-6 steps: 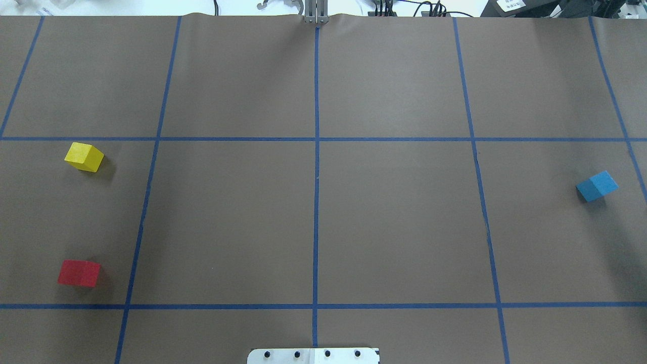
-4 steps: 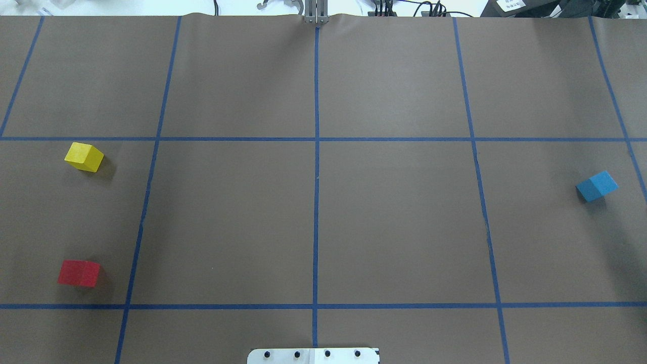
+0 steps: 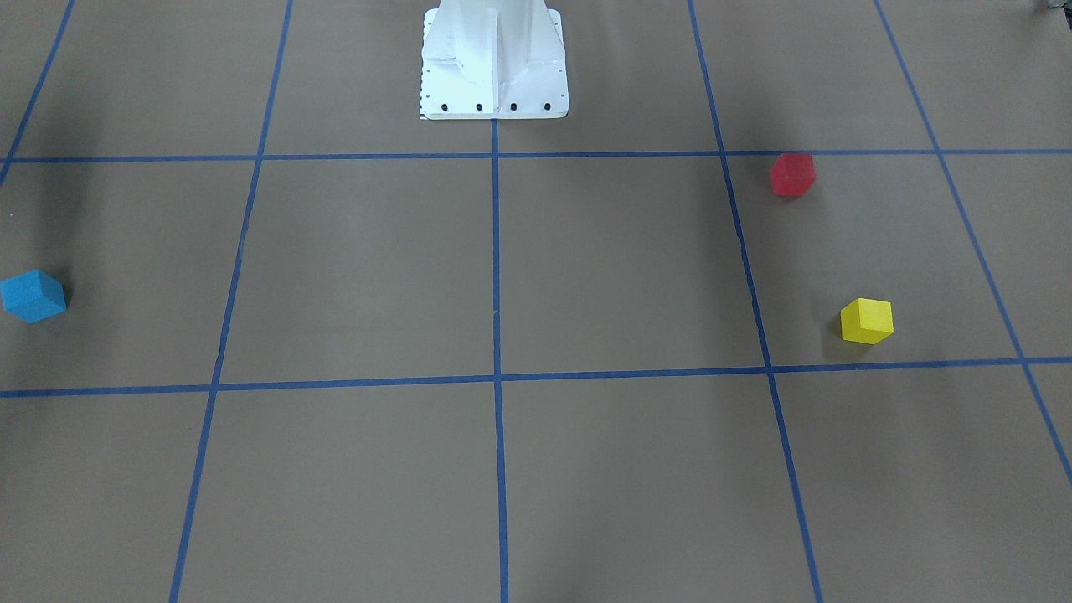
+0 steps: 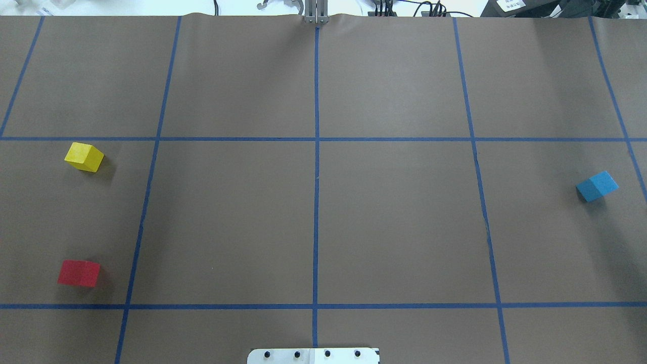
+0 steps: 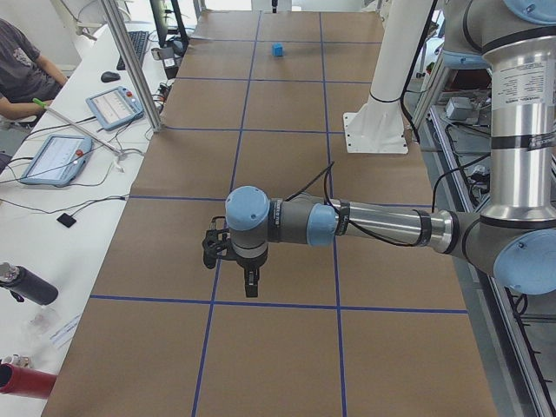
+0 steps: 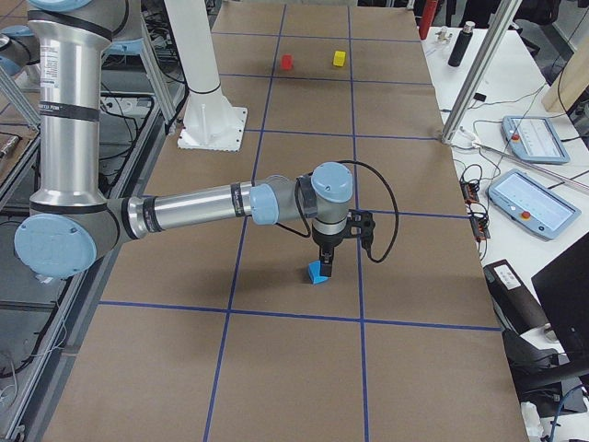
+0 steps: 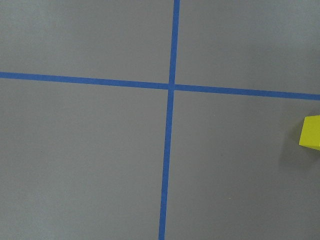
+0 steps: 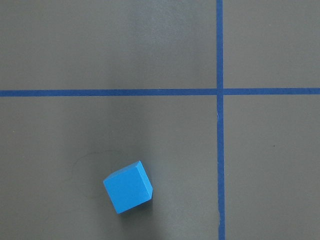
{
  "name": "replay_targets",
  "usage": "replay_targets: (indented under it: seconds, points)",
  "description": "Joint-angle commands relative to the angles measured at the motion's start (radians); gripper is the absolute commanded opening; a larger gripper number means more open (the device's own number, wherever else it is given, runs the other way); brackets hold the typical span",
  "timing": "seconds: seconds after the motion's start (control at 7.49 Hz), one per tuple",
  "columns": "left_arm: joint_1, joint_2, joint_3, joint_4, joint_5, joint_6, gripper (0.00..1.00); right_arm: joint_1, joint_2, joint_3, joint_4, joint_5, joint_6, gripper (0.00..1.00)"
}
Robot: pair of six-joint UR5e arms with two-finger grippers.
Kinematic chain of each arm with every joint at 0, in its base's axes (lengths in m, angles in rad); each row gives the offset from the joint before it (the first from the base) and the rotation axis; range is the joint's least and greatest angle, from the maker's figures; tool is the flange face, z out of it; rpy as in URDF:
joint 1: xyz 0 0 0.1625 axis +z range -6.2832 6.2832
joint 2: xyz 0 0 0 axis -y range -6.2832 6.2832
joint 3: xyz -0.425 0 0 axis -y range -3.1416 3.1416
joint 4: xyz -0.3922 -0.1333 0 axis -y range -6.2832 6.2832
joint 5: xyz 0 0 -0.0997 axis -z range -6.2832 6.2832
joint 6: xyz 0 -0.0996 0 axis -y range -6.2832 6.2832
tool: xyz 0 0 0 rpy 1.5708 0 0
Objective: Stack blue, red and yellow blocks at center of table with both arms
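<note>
The yellow block [image 4: 84, 157] and the red block [image 4: 79, 273] lie apart on the table's left side. The blue block [image 4: 597, 186] lies at the far right. No arm shows in the overhead or front views. In the exterior right view my right gripper [image 6: 324, 262] hangs high above the blue block [image 6: 317, 273]. The right wrist view shows that block [image 8: 128, 187] alone on the paper. In the exterior left view my left gripper [image 5: 250, 282] points down over the table. The left wrist view shows only the yellow block's edge [image 7: 311, 132]. I cannot tell whether either gripper is open or shut.
Blue tape lines divide the brown table cover [image 4: 394, 222] into squares. The white post stands at the table's near middle edge. Side desks hold tablets [image 6: 534, 198] and cables, and a seated operator [image 5: 22, 74] shows in the exterior left view.
</note>
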State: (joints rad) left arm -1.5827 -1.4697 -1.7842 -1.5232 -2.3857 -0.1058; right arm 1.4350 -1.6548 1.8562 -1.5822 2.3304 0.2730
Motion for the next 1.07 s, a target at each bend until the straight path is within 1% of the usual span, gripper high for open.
replay_targets:
  seconds: [0.0,0.27,0.4,0.8,0.94]
  points:
    - [0.001,0.002,0.003,0.000,-0.004,-0.002,1.00,-0.002,-0.008,0.000,-0.001,0.001,0.009,1.00]
    - [0.007,0.002,-0.003,-0.002,-0.010,-0.041,1.00,-0.002,-0.008,-0.005,0.004,0.009,0.009,1.00]
    - [0.012,0.002,-0.003,-0.011,-0.010,-0.128,1.00,-0.004,-0.007,-0.005,0.004,0.012,0.009,1.00]
    - [0.186,0.002,-0.012,-0.141,-0.010,-0.143,1.00,-0.004,-0.003,-0.015,0.005,0.010,0.005,1.00]
    - [0.240,0.002,-0.033,-0.172,-0.009,-0.185,0.99,-0.005,-0.003,-0.014,0.005,0.018,0.003,1.00]
